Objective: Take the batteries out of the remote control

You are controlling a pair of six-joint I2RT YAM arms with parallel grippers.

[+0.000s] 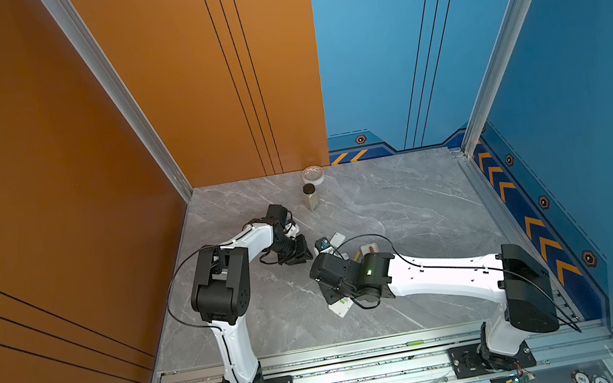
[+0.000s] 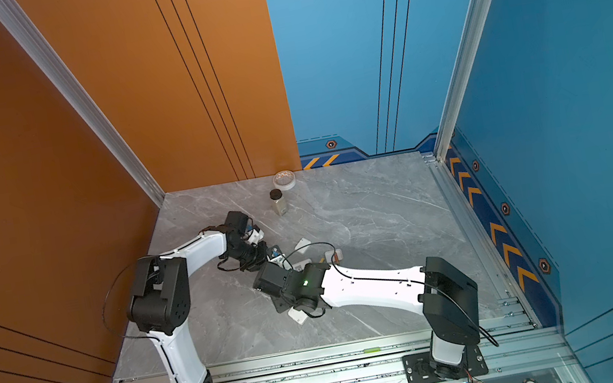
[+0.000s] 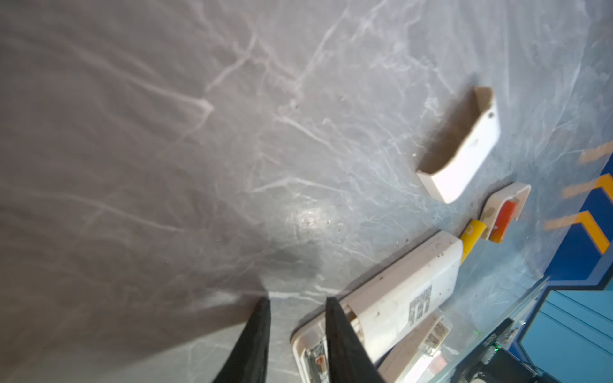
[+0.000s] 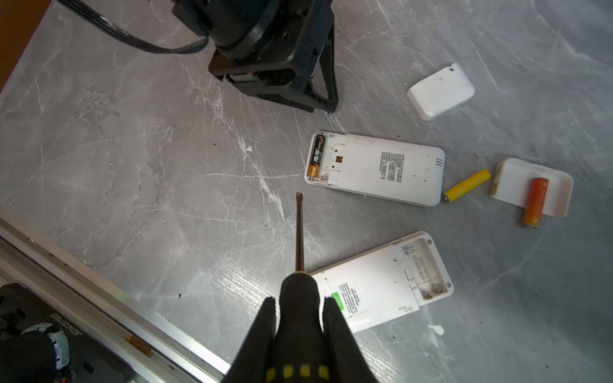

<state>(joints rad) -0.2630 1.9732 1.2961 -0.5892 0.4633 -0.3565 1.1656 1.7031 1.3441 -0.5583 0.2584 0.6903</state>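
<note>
**A:** Start on the left. State of the left hand?

**B:** The left hand is released. Its tapered black fingers stand a narrow gap apart with nothing between them, just beside the bay end of the remote, over the grey, white-veined surface.

**A:** And the remote?

**B:** A flat white plastic slab, scuffed, with a printed label, lying back-face up near the middle of the surface. The bay is uncovered. One black-and-gold cell is seated in it.

**A:** Loose cells?

**B:** The yellow battery, a smooth slim cylinder, lies on the surface just beside the remote's other end. Beyond it the orange-red battery, dull and mottled, rests partly on an upturned white cover, with one end overhanging onto the surface. A second cover, a rounded shell with its outer side up, lies apart from them.

**A:** Right side?

**B:** The second remote has an empty bay. The right hand is grasping the screwdriver by its black handle with yellow marks. The shaft is slim metal, and the flat tip points near the first remote's bay end.
</note>
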